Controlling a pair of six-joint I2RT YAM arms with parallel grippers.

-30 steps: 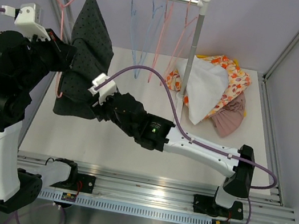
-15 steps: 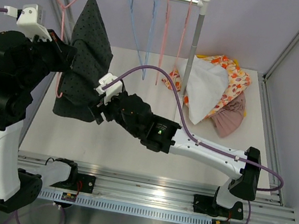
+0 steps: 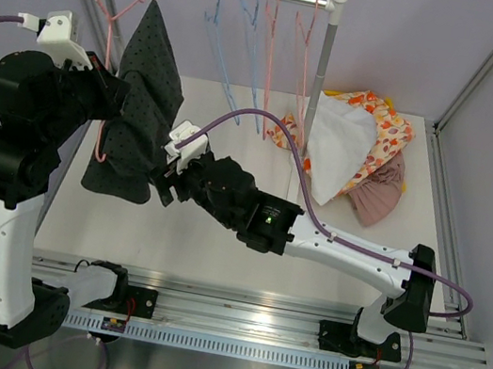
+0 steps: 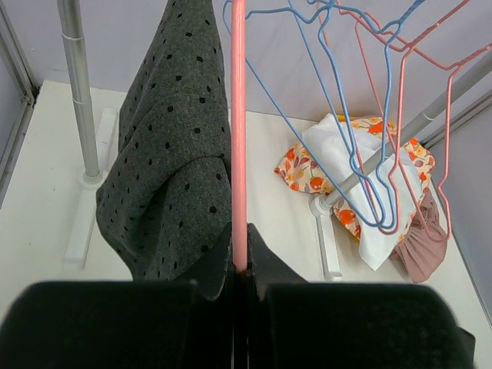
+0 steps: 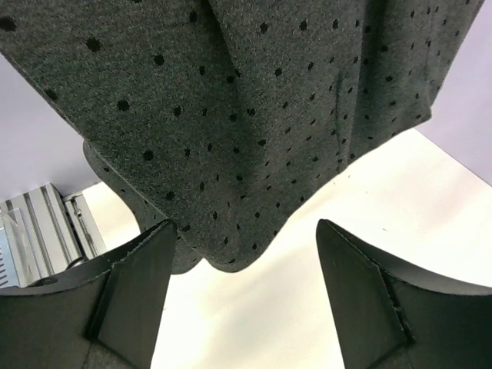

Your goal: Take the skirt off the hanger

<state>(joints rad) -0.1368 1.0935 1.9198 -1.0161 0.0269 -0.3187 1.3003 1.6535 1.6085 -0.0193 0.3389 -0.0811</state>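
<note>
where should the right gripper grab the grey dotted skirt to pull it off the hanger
Probably grip the skirt's drooping bottom hem, coming from below: it hangs free as a fold, in line with the gap between the right gripper's open fingers, while the left gripper pins the pink hanger.

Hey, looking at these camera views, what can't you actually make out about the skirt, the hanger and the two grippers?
- How the skirt is fastened to the pink hanger: in the top external view its own fabric covers the join, and in the left wrist view the top edge cuts it off.
- The right gripper fingers: in the top external view they are lost against the dark gripper body and the skirt.
- The skirt's upper part: cut off by the right wrist view's frame edges.
</note>
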